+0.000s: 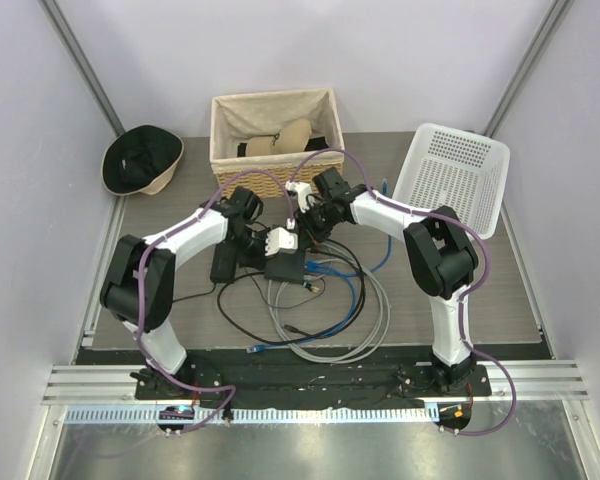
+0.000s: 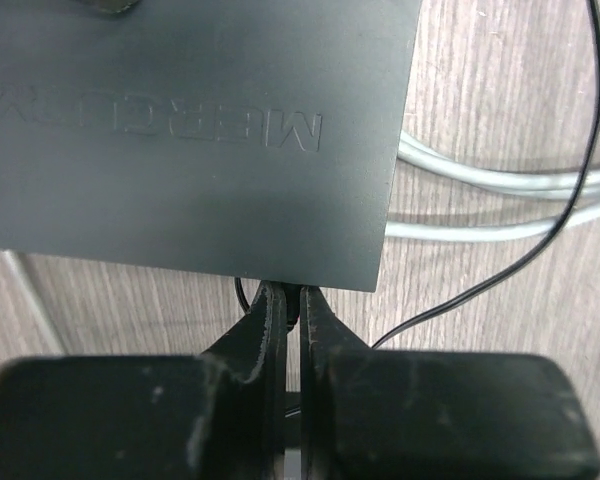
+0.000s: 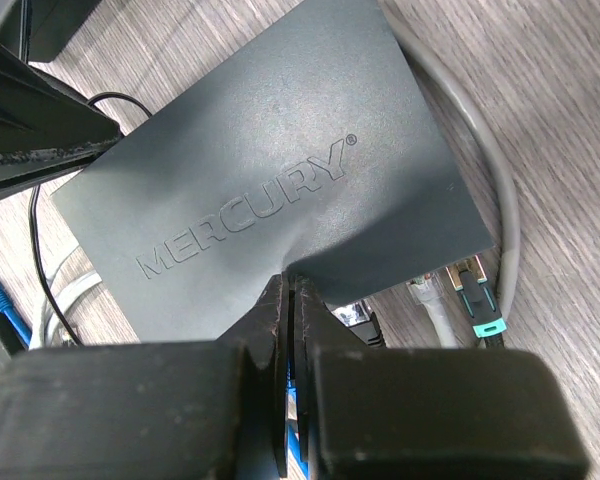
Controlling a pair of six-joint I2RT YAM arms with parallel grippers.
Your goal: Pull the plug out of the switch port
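Because the black switch box [image 1: 285, 268] lies mid-counter [image 1: 460, 300] with both arms crowded over it in the top view, the pull has little free room. A power brick [image 1: 223, 265] sits just beside it on the left. Blue cables [image 1: 352, 285] and a grey coil [image 1: 330, 325] spread out on its near and right sides. A wicker basket [image 1: 275, 130], a white crate [image 1: 455, 175] and a hat [image 1: 140, 160] stand well apart at the back.

From the left wrist, the left fingers [image 2: 270, 330] stand together with only a slit between them at the box's edge. They pinch a small dark piece that I take for the plug [image 2: 298, 293], where a thin black cord [image 2: 540, 250] runs off (the switch port itself is hidden under that edge). The step in hand looks like the pull. It should go straight back in line with the socket, without twisting, since so thin a hold could slip.

From the right wrist, the right fingers [image 3: 275, 320] are closed on nothing, their tips pressed onto the box's top near its edge, apparently pinning it. That pressure needs to be firm, or the box will slide along with the plug. A grey cable's clear plug [image 3: 425, 290] and a black-and-teal connector [image 3: 477, 305] lie just beside that edge and are best left alone.
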